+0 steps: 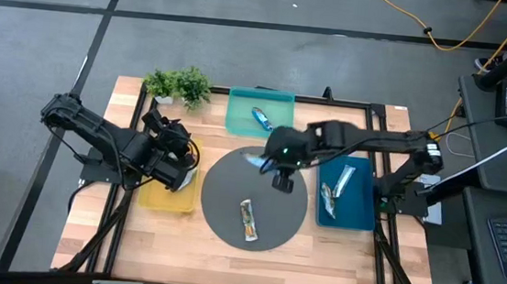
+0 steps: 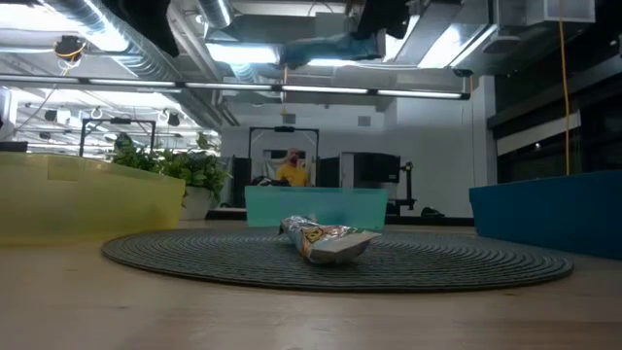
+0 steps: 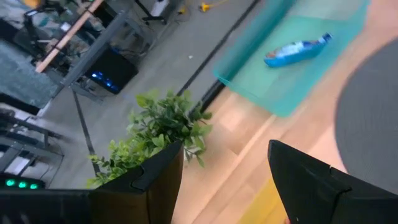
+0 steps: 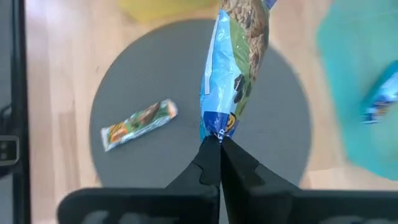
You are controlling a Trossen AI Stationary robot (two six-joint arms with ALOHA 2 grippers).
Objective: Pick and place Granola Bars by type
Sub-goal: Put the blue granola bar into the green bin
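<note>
A: Two arms up. We see the right gripper (image 4: 219, 144) pinching a blue bar (image 4: 235, 68) by its end, held in the air above the far edge of the round grey mat (image 1: 220, 203), near the teal tray (image 1: 278, 126).

B: Left gripper (image 3: 221, 180)?

A: Fingers spread, nothing between them, over the yellow tray (image 1: 167, 199) by the plant (image 1: 177, 85).

B: Other bars?

A: One multicoloured bar (image 1: 248, 220) lies on the mat. Another blue bar (image 1: 261, 117) lies in the teal tray. We count two silvery bars (image 1: 337, 188) in the dark-blue tray (image 1: 358, 211).

B: Anyone behind?

A: Low view shows a person (image 2: 290, 170) in yellow, far back.
</note>
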